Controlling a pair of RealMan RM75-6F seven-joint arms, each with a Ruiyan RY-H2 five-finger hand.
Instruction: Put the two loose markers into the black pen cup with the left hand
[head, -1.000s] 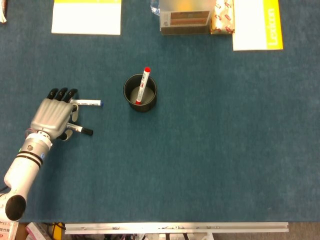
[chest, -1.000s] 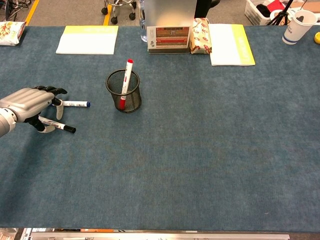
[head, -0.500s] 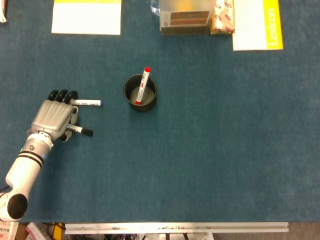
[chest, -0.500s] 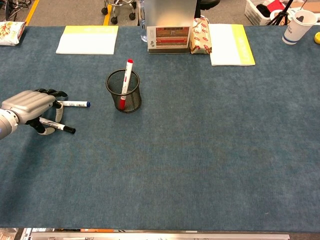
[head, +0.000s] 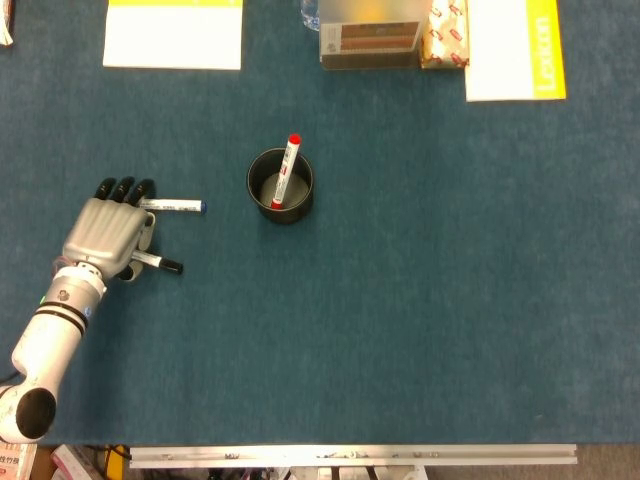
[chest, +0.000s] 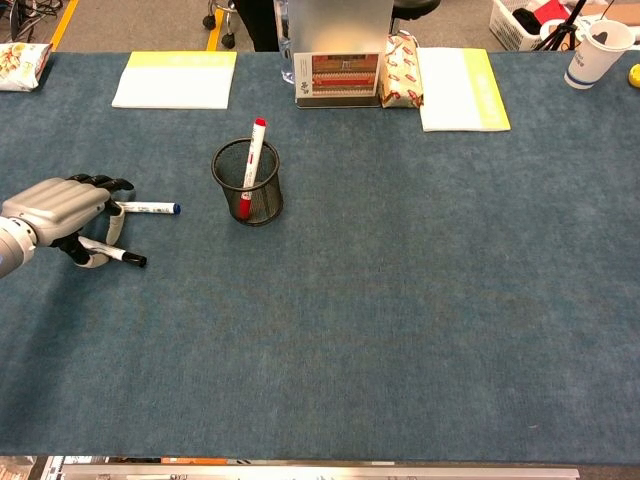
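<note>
Head view: the left hand (head: 104, 235) lay palm down over the inner ends of both loose markers on the table (head: 420, 300). The blue-capped marker (head: 178, 206) projected near its fingertips, the black-capped marker (head: 160, 264) below. Whether the fingers gripped either could not be told. The black pen cup (head: 280, 185) stood well apart, holding a red marker (head: 287, 170).

Chest view: the left hand (chest: 58, 205) covered the black-capped marker (chest: 118, 254); the blue-capped marker (chest: 150, 208) lay just beside it.

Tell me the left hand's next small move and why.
Probably close the fingers on the black-capped marker and lift. The left hand lies over the ends of both loose markers, neither is raised, and the pen cup holds only the red one.
</note>
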